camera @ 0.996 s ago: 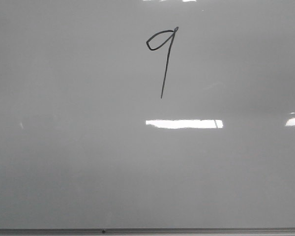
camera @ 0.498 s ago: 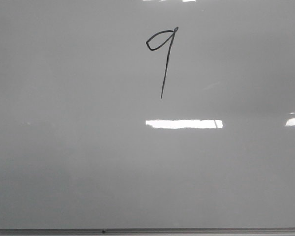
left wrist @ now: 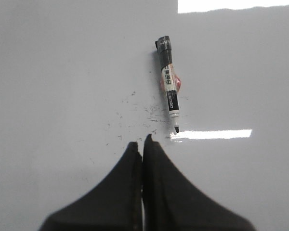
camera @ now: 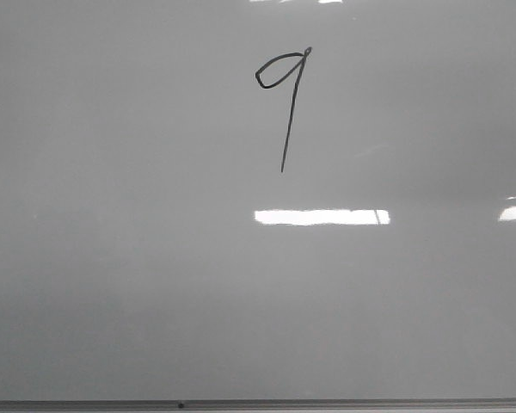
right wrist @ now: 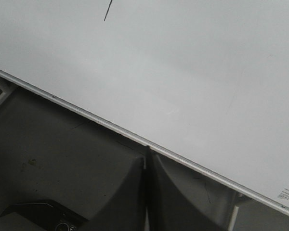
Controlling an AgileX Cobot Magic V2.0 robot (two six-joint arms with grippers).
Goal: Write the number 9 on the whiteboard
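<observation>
One number 9 (camera: pixel 285 103) is sitting high on the whiteboard (camera: pixel 155 284), near the middle of its width, its thin stem slanting down. The left gripper (left wrist: pixel 142 144) is hovering with fingers pressed together and empty, just beside the tip of a black-capped marker (left wrist: pixel 169 89) lying flat on the board. The right gripper (right wrist: pixel 147 155) is also pinched together, holding nothing, over the board's grey frame edge (right wrist: pixel 111 126).

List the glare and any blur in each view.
Front view: bright rectangular reflections on the whiteboard below the number 9, which stays sharp. Left wrist view: glare strip beside the tip of the marker; left end effector dark, soft-edged. Right wrist view: no strong glare; right end effector blurred, close to the lens.
</observation>
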